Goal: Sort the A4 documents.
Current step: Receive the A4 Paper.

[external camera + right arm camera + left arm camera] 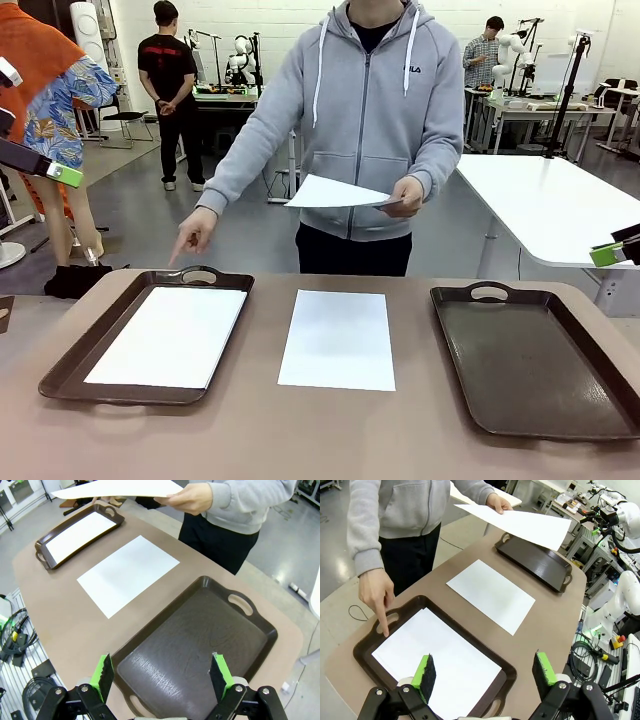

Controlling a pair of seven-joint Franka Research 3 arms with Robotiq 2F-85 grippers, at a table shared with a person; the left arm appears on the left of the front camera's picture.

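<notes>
Three A4 documents are in play. One sheet (445, 647) lies in the filled tray (70, 368) directly below our left end effector (484, 661), whose fingers stand wide apart and hold nothing. A second sheet (492, 595) lies flat on the table (330, 430) ahead of that end effector, between the two trays and touching neither. A third sheet (520, 525) is held in the air by the person's hand (497, 502), well beyond both end effectors.

Our right end effector (160, 662), equally wide open and empty, hovers above the bare tray (200, 630).

The pointing hand (375, 592) aims a finger at the filled tray's far handle. We judge that the second sheet is the one to place, probably there. Next we need a low approach to its near edge, since thin flat paper gives little to pinch.
</notes>
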